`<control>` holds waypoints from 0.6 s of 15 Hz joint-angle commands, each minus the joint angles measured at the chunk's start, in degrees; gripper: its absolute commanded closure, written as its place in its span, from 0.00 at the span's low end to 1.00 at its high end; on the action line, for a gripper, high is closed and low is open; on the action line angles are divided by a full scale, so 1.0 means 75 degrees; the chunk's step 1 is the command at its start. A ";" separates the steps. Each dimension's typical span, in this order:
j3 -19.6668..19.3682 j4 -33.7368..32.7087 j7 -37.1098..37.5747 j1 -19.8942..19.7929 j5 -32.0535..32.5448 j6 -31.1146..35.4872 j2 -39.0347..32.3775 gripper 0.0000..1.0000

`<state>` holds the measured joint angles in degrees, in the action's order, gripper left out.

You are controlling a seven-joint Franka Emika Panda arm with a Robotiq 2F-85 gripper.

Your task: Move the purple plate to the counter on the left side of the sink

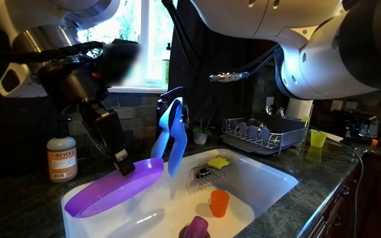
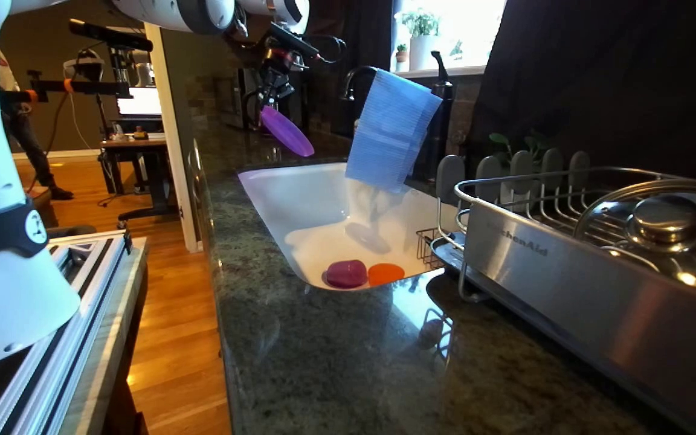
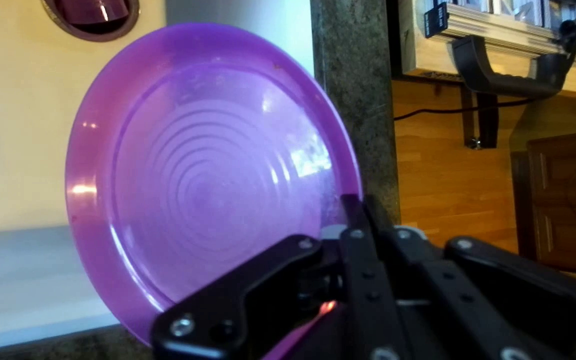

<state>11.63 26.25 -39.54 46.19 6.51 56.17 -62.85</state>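
The end effector [image 3: 362,200] is clamped on the rim of a tilted purple plate [image 3: 218,165], held above the sink [image 2: 312,199], presumably to clear the edge before reaching the left-hand counter [image 1: 21,201]

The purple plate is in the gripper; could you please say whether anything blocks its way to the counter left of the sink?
Nothing visible does. The purple plate hangs tilted from the gripper over the left end of the sink, near that counter. A pump bottle stands toward the back, likely off the path.
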 commanded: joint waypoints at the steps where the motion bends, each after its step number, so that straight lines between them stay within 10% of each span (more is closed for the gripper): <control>1: -0.0398 -0.0191 -0.0577 0.0620 0.0597 0.0172 -0.0238 0.99; 9: -0.1680 -0.0221 -0.1150 0.1752 0.2421 0.0934 -0.0534 0.99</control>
<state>2.41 26.32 -46.44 57.58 20.63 59.00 -64.96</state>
